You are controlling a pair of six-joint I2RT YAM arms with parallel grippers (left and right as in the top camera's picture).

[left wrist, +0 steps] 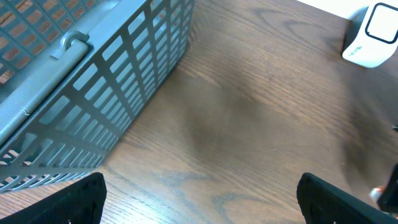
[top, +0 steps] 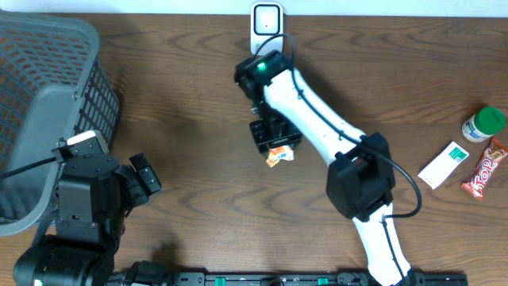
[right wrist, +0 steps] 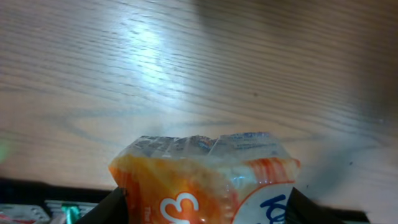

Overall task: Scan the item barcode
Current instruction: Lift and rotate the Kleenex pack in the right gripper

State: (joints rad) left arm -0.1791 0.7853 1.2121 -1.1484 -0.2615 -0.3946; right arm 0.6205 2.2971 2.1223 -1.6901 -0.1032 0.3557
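Seen from overhead, the right gripper (top: 271,137) sits just above the table's centre, toward 12 o'clock. Its fingers press in on both sides of an orange packet (top: 279,156), partly closed on it. In the right wrist view the crinkled packet (right wrist: 205,180) fills the gap between the dark fingertips (right wrist: 113,208). The white scanner (top: 267,24) stands at the 12 o'clock edge, well apart from the packet. The right arm's own wrist lies between the two, and its black cable (top: 279,37) loops across the scanner's lower part. At 9 o'clock a grey basket (top: 44,95) fills the table's left side. Just beside it, toward 7 o'clock, the left gripper (top: 144,181) spreads wide with nothing in it. At 3 o'clock, to the right of the arms, lie a green-capped bottle (top: 483,124), a white box (top: 444,164) and a red candy bar (top: 484,168).
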